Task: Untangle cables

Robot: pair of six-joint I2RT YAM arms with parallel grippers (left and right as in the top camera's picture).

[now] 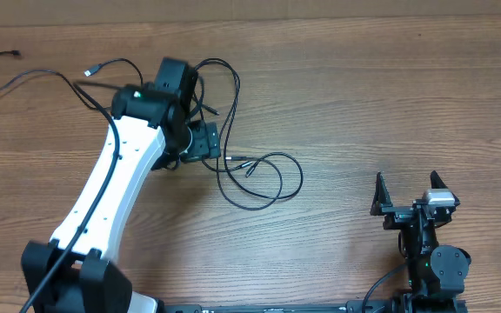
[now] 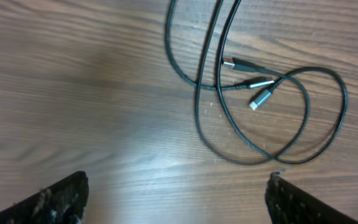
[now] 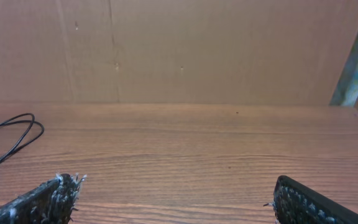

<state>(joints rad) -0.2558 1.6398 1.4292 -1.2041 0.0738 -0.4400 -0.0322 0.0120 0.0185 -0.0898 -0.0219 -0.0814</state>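
**Black cords, brown grain**

The thin black flexible cables (image 2: 197, 102) are plain matte black. One small metal plug (image 2: 261, 98) is silvery. The brown wooden table (image 2: 92, 93) is streaked with darker grain. The long white robot arm (image 1: 111, 187) has black joints.

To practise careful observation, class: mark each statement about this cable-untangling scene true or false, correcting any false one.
1. The left end effector is open, holding nothing. True.
2. The right end effector grips a cable. False: it is open, empty.
3. A silvery plug lies among the looped cables. True.
4. The cables lie straight and separate. False: they loop and cross.
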